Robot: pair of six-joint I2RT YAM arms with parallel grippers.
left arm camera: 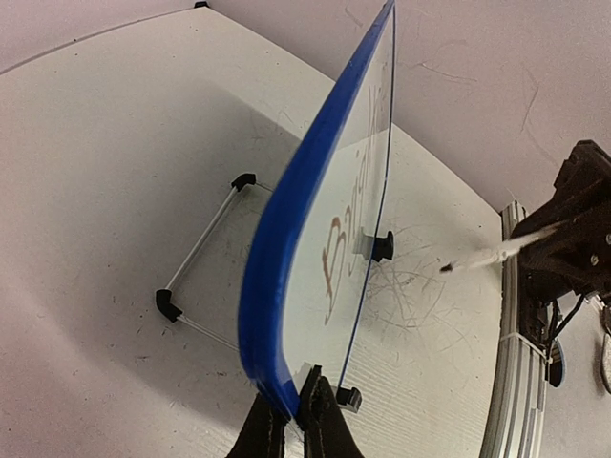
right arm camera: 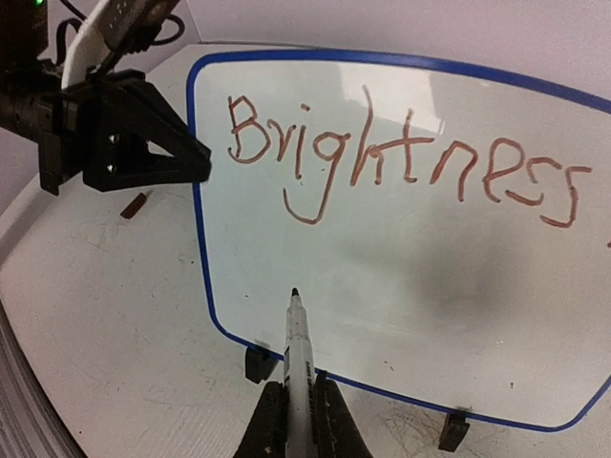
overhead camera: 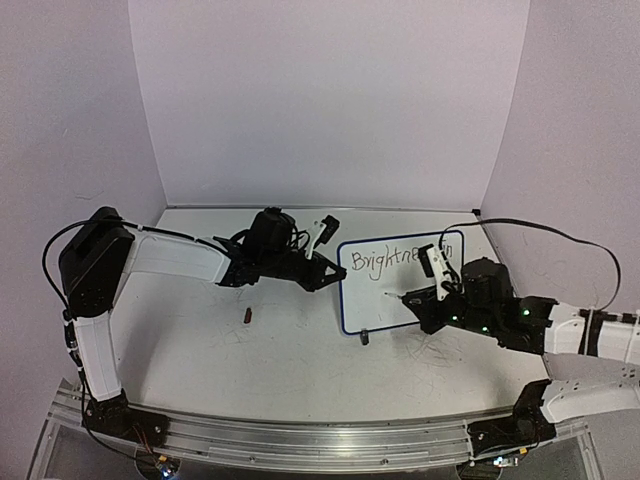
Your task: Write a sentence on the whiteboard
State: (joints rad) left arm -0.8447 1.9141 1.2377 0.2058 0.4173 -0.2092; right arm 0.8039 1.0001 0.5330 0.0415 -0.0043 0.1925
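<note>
We logged the left gripper (left arm camera: 298,403) pinching the whiteboard (right arm camera: 401,305) frame and the right gripper (right arm camera: 298,405) clamping the marker (right arm camera: 300,343), its tip at the board's 7 o'clock; we judged light, even contact best.

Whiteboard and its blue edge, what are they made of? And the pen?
The whiteboard face looks like a smooth, glossy coated sheet: it shows soft glare and takes ink. Its blue frame looks like molded plastic, rounded and slightly shiny. The black feet seem plastic too. The marker has a white, plastic-looking barrel with a dark tip, probably felt.
</note>
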